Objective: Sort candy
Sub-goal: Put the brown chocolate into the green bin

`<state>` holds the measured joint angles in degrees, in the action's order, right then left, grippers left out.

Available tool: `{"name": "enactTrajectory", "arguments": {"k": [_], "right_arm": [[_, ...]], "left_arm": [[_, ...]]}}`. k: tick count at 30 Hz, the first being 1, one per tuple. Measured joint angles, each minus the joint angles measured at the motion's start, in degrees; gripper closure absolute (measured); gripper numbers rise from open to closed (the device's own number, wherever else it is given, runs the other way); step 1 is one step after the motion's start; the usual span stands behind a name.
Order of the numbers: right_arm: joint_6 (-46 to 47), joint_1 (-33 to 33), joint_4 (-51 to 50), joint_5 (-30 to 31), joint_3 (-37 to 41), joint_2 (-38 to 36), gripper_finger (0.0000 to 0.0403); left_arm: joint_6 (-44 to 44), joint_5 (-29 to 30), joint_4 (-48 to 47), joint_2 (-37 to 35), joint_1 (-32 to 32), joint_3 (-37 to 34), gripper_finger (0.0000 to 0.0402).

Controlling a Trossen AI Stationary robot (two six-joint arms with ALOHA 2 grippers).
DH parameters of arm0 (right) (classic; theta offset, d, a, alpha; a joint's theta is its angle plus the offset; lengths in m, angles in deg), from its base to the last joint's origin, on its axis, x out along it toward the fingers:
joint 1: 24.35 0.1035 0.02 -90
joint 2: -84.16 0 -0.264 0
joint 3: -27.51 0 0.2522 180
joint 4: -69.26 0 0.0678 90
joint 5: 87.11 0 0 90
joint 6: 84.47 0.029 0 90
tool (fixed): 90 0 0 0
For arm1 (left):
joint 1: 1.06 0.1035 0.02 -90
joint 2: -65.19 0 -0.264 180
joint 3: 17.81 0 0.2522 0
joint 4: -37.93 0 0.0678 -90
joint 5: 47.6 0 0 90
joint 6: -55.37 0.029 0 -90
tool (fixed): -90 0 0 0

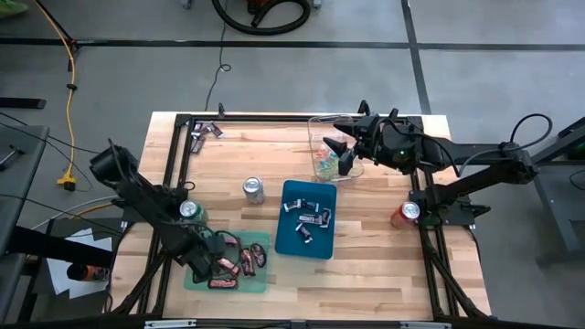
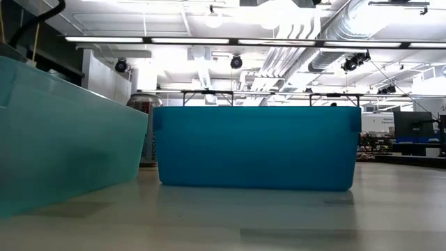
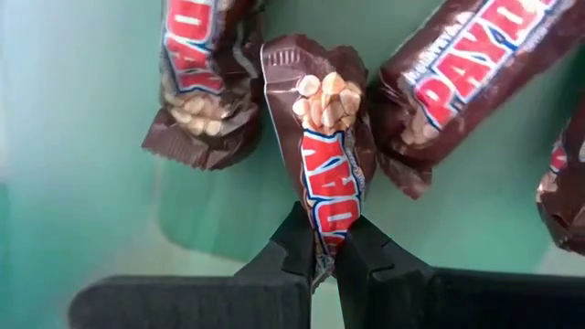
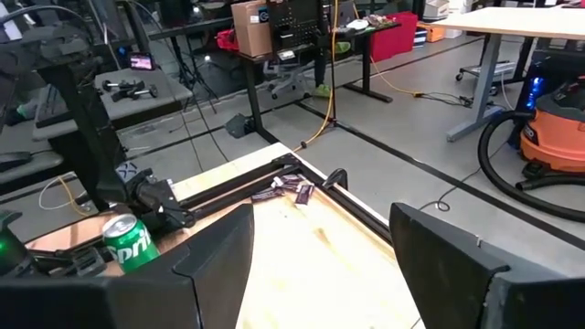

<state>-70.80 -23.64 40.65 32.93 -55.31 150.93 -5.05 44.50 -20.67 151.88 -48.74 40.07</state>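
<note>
Wooden table (image 1: 366, 228), green tray (image 1: 196, 274) of brown bars (image 1: 239, 265), left gripper (image 3: 331, 260) jaws pinching one, right gripper (image 1: 340, 153) jaws spread.

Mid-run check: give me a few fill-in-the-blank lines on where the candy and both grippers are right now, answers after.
1. The left gripper is shut on a ____ bar over the green tray.
2. The right gripper, fingers open, hovers at the clear ____ holding the small bright candies.
3. The dark/silver wrapped pieces lie in the ____ tray.
4. A few loose candies lie at the table's far ____ corner.

Missing words: PayDay; container; blue; left
</note>
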Motion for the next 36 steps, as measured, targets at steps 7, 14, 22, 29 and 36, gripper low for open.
{"name": "enactTrajectory", "arguments": {"k": [7,14,22,29,36], "right_arm": [[0.0,0.0,-0.2,0.0,0.0,0.0,0.0153],[0.0,0.0,-0.2,0.0,0.0,0.0,0.0153],[1.3,0.0,-0.4,0.0,0.0,0.0,0.0153],[3.0,0.0,-0.5,-0.6,0.0,0.0,0.0153],[7.5,0.0,-0.7,-1.1,0.0,0.0,0.0153]], "left_arm": [[1.0,0.0,0.8,1.3,0.0,0.0,0.0364],[1.0,-3.3,-0.8,-3.7,1.0,1.0,0.0263],[6.4,-2.4,-6.3,-14.5,3.7,6.2,0.0176],[17.4,15.5,-6.2,-24.3,14.2,11.0,0.0168],[32.8,24.6,6.5,-31.7,30.4,13.0,0.0167]]}}
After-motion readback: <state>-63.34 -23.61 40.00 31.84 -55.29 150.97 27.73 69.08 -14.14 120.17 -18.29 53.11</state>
